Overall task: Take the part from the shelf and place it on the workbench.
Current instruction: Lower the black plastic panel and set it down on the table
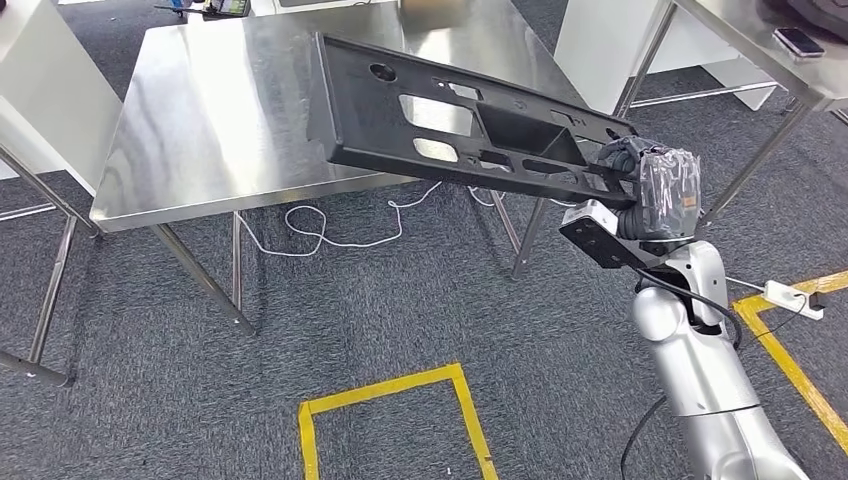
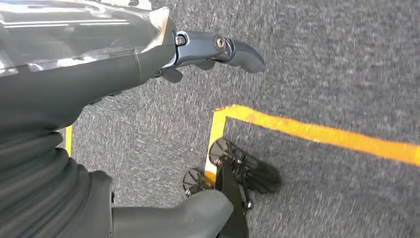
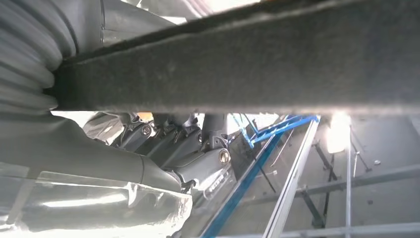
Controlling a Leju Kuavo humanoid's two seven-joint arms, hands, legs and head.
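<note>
The steel worktop (image 1: pixel 250 120) stands on grey carpet. The long black part (image 1: pixel 450 125) hangs tilted above the worktop's near right edge, gripped at one end by the right hand (image 1: pixel 640 175). The left hand (image 2: pixel 213 49) holds nothing, fingers extended above the yellow floor tape (image 2: pixel 317 131). No writing is legible.

Matt black plastic part (image 1: pixel 470 120); brushed glossy steel workbench (image 1: pixel 230 110); rough carpet (image 1: pixel 400 310).

Steel counter (image 1: pixel 230 130) ahead, top bare and reflective, small items at its far edge too blurred to name. Grey carpet floor (image 1: pixel 400 310) below carries yellow tape lines (image 1: pixel 400 385), white cable (image 1: pixel 330 235), white power strip (image 1: pixel 795 298).
</note>
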